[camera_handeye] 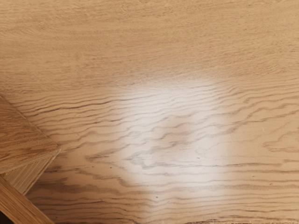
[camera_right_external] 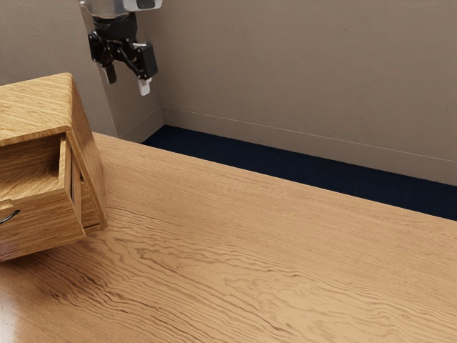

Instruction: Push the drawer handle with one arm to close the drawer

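Wooden bench (camera_right_external: 250, 250) under a cabinet (camera_right_external: 36, 107), drawer (camera_right_external: 43, 232) pulled open — raised hand (camera_right_external: 128, 82) well apart, fingers spread, gripping nothing.

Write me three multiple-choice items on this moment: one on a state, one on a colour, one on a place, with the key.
1. The drawer is:
A) shut
B) pulled out
C) upside down

2. The handle is:
A) dark
B) white
C) red

3. The gripper is:
A) inside the drawer
B) at the handle
C) raised in the air

Key:
1 B: the drawer's front stands out from the cabinet, its hollow exposed.
2 A: the curved pull looks dark against the wood.
3 C: it hangs well away from the handle.
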Controlling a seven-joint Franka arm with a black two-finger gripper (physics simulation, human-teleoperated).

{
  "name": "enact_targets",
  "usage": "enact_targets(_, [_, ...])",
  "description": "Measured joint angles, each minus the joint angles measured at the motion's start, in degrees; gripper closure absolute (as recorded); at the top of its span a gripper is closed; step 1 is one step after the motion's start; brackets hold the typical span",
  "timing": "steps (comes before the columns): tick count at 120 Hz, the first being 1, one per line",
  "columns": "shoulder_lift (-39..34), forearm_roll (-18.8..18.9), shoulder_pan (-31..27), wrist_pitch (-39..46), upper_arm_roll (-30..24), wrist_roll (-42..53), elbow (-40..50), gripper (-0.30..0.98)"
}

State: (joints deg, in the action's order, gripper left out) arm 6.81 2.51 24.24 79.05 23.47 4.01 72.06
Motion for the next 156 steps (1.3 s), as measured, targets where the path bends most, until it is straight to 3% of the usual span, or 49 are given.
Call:
enact_targets(30, [-2.36,-0.43,0.18,0.08,-1.99,0.32,3.05,0.00])
enact_targets(42, [-12.80,-1.53,2.78,0.50,-3.52,-1.91,16.46,0.00])
enact_targets(53, [-22.10,-2.75,1.08,0.97,-4.71,-7.06,28.68,0.02])
enact_targets(67, [-34.73,-3.47,0.55,5.34,-4.97,-13.67,46.38,0.28])
enact_targets(78, [-43.04,-2.12,0.40,8.08,-5.37,-20.34,54.99,0.49])
enact_targets(98, [-54.72,3.18,-0.61,10.70,-5.92,-33.92,66.87,0.67])
enact_targets(138, [-65.42,8.26,-6.41,5.03,-5.46,-57.35,72.96,0.77])
enact_targets(156, [-66.52,11.39,-7.33,3.18,-3.30,-64.56,73.68,0.78])
